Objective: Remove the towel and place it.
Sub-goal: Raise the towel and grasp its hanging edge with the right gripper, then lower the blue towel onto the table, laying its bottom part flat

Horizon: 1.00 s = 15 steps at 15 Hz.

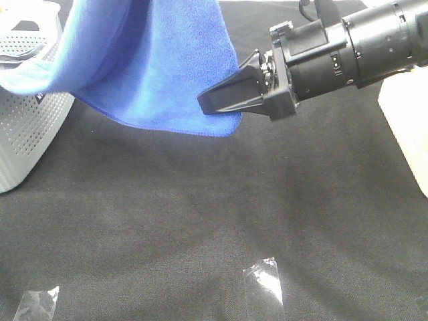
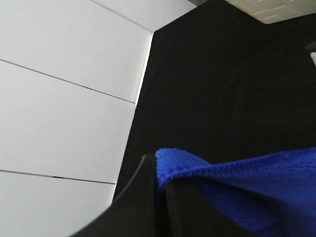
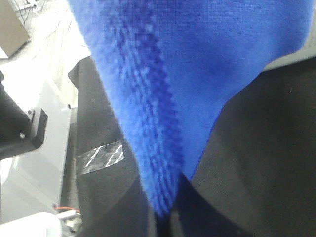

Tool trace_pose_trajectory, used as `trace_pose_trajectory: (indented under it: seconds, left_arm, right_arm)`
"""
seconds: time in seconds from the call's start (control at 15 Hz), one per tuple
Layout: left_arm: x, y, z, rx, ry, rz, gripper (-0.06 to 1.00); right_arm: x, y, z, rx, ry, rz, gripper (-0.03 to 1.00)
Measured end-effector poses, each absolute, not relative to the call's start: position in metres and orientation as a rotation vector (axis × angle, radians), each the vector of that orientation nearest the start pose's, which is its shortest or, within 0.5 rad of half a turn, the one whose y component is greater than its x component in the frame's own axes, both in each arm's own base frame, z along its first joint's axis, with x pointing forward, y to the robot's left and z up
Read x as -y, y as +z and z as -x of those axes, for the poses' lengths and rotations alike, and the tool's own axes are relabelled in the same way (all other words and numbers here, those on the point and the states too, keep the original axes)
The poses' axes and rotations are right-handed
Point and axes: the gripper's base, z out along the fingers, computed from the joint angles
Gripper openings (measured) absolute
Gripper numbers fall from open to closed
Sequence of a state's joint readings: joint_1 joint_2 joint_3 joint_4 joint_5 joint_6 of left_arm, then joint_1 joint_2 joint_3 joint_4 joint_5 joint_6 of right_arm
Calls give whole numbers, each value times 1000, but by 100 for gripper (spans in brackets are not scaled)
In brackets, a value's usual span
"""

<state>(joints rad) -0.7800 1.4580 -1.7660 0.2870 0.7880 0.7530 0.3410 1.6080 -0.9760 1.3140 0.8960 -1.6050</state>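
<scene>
Left claw (image 2: pixel 158 186) nips towel (image 2: pixel 237 180) — wrist view alone shows it.

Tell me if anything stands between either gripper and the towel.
Nothing visible does. The right gripper is shut on the towel at its lower edge, and the left gripper pinches a stitched corner. The towel hangs above the black table cloth.

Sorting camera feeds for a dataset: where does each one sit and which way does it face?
Exterior high: above the table, looking down on black cloth, white basket, right claw.
Left wrist: on the left arm, looking along left claw, shut on towel edge.
Right wrist: on the right arm, facing towel held in right claw.
Shared: all three show the towel.
</scene>
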Motion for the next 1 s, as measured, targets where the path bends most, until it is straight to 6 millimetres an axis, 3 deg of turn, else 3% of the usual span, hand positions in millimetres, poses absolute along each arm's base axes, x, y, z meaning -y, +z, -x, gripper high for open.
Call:
trace_pose_trajectory:
  seconds: [0.2,0.33,0.6,0.8,1.0]
  left_arm:
    - [207,487,-238,-1434,280,-1374,0]
    - [213,479,-244,-1474,259,-1364,0]
    - [228,462,-268,-1433,388,-1387,0]
    - [239,457,-293,-1333,476,-1305,0]
    - [220,463,-326,-1295,401,-1072,0]
  right_arm:
    - [-162,252,-279,-2115,894,953,0]
    - [-156,275,-282,-2178,813,890,0]
    - [-141,342,-300,-2298,513,805,0]
    - [-127,398,-313,-2204,247,726,0]
    - [-118,448,-325,-2045,66,676,0]
